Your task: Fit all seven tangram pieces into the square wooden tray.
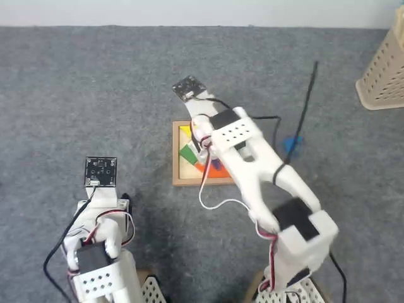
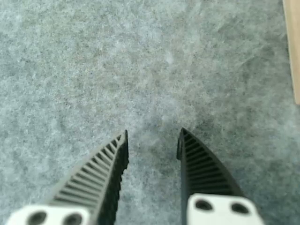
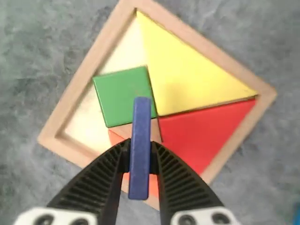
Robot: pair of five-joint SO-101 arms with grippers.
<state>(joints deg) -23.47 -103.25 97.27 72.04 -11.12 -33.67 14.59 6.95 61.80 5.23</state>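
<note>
The square wooden tray (image 3: 84, 70) lies on the grey carpet, and its rim (image 1: 176, 154) shows in the high view beneath the right arm. It holds a large yellow triangle (image 3: 187, 75), a large red triangle (image 3: 201, 131), a green square (image 3: 117, 93) and an orange piece (image 3: 116, 138). Bare floor remains along one side of the tray. My right gripper (image 3: 140, 143) hangs over the tray, shut on a blue piece (image 3: 141, 117) held on edge above the green square's corner. My left gripper (image 2: 154, 132) is open over bare carpet, off to the tray's left.
A small blue object (image 1: 291, 145) lies on the carpet right of the tray, beside a black cable (image 1: 306, 104). A beige perforated basket (image 1: 382, 69) stands at the far right. The tray's edge (image 2: 293, 47) shows beyond the left gripper.
</note>
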